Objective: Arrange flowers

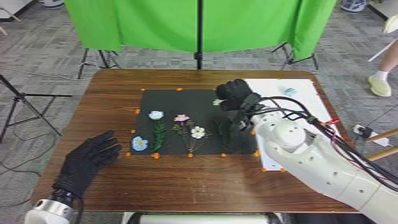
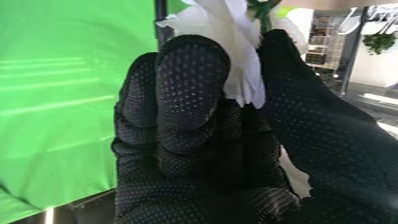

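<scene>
Right hand [image 1: 233,94], upper centre of the head view: fingers and thumb clamped on petals of a white flower [image 2: 245,62]. Hazard: likely creasing or slipping, the pinch bearing on soft bloom. Mat [image 1: 178,99], mid-frame: pink flower [image 1: 181,118], blue flower [image 1: 139,144], liable to snag should the held stem [image 2: 263,9] hang low. Left hand [image 1: 87,156], lower left: fingers relaxed.

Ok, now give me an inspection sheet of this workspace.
Surface: brown wooden table, black mat, white sheet.
Job's things: blue flower, pale long-stemmed flower, pink flower, small white flower, large white-petalled flower.
Clutter: small orange pieces edging the mat.
Hands: black-gloved right hand pinches the large flower; black-gloved left hand open.
Cables: black, along the white right arm.
Surroundings: green cloth, grey floor.
</scene>
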### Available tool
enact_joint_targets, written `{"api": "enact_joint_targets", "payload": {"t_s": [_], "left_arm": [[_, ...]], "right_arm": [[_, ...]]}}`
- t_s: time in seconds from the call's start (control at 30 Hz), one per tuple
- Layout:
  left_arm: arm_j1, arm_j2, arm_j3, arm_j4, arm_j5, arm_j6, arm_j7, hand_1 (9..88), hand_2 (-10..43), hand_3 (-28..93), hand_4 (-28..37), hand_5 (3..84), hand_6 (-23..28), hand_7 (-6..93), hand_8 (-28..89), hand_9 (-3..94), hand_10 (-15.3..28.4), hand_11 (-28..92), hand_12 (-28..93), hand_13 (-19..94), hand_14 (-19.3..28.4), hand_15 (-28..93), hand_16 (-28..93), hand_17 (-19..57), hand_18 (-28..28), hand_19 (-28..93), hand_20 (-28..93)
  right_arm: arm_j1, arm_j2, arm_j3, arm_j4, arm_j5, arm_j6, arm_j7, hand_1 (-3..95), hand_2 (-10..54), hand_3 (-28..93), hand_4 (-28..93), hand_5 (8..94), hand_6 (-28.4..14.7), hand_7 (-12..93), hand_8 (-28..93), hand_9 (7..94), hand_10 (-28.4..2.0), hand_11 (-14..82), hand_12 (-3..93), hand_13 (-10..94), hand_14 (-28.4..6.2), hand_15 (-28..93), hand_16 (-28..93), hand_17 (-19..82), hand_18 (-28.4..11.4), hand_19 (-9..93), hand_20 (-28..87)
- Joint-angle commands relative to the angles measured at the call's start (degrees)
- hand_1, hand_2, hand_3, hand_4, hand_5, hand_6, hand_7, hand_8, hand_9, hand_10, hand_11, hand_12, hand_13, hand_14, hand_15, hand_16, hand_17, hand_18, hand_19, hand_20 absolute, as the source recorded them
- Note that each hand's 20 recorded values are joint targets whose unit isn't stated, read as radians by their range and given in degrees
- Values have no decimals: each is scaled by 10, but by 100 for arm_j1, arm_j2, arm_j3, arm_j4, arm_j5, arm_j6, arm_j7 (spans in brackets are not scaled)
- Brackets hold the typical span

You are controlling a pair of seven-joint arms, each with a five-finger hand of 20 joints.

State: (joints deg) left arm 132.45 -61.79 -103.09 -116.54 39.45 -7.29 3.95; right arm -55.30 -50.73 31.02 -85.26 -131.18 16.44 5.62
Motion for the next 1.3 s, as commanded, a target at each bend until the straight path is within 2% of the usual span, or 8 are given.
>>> {"api": "enact_joint_targets", "payload": {"t_s": [0.03,0.53,0.6,0.8,0.87,0.93,1.2,1.3], "left_arm": [[72,-11,-4,43,5,-44,-65,247,22,695,-260,375,47,190,-84,322,129,240,172,244,158,360,-6,-88,207,494,79],[60,-16,28,49,8,-39,-17,245,22,694,-259,375,48,188,-84,322,129,239,172,244,157,360,-6,-88,207,495,79],[83,-22,21,44,9,-29,-11,246,22,693,-260,375,48,187,-83,322,130,238,172,245,157,360,-6,-88,207,494,79],[68,-21,28,53,9,-32,-3,245,22,695,-259,375,49,186,-83,323,129,239,173,244,157,360,-6,-88,207,494,79],[76,-18,28,46,10,-22,4,245,21,696,-259,375,49,185,-83,323,129,240,173,244,157,359,-6,-88,207,494,79],[86,-19,20,42,7,-24,6,245,21,696,-260,375,49,186,-82,322,128,239,173,244,157,359,-5,-88,206,494,79],[122,-16,-10,28,8,-29,-2,246,22,695,-261,375,48,187,-82,323,129,241,173,244,157,359,-5,-88,207,494,79],[103,-10,-9,34,9,-41,-13,246,21,696,-260,375,48,186,-83,323,129,241,173,244,157,360,-5,-88,207,494,79]], "right_arm": [[-23,62,-92,127,-128,-237,71,538,-95,805,-283,630,24,589,-79,802,-43,242,481,808,18,501,358,362,-132,754,378],[-106,43,-9,80,-131,-592,81,442,-95,760,-283,585,18,567,-61,763,-44,217,471,758,-6,544,283,326,-133,729,382],[-114,52,3,72,-125,-601,96,435,-95,758,-283,580,16,565,-60,749,-46,233,461,748,-8,558,259,322,-133,726,384],[-172,52,197,-68,-104,-754,158,374,-95,768,-283,542,20,524,-57,657,-69,393,334,710,-13,584,237,305,-140,728,396],[-230,59,323,-165,-32,-795,169,348,-95,784,-283,546,23,505,-147,638,-76,440,278,703,-14,589,232,301,-142,730,399],[-270,80,432,-269,41,-808,196,325,-95,783,-283,542,23,500,-222,628,-79,449,271,696,-17,592,232,293,-145,730,402],[-419,298,866,-531,486,-903,218,259,-95,769,-283,475,-2,477,-227,559,-103,463,270,645,-41,619,231,269,-158,732,407],[-419,498,913,-531,362,-828,422,226,-95,783,-283,426,-14,453,-217,487,-104,435,253,568,-53,596,202,242,-164,728,410]]}}
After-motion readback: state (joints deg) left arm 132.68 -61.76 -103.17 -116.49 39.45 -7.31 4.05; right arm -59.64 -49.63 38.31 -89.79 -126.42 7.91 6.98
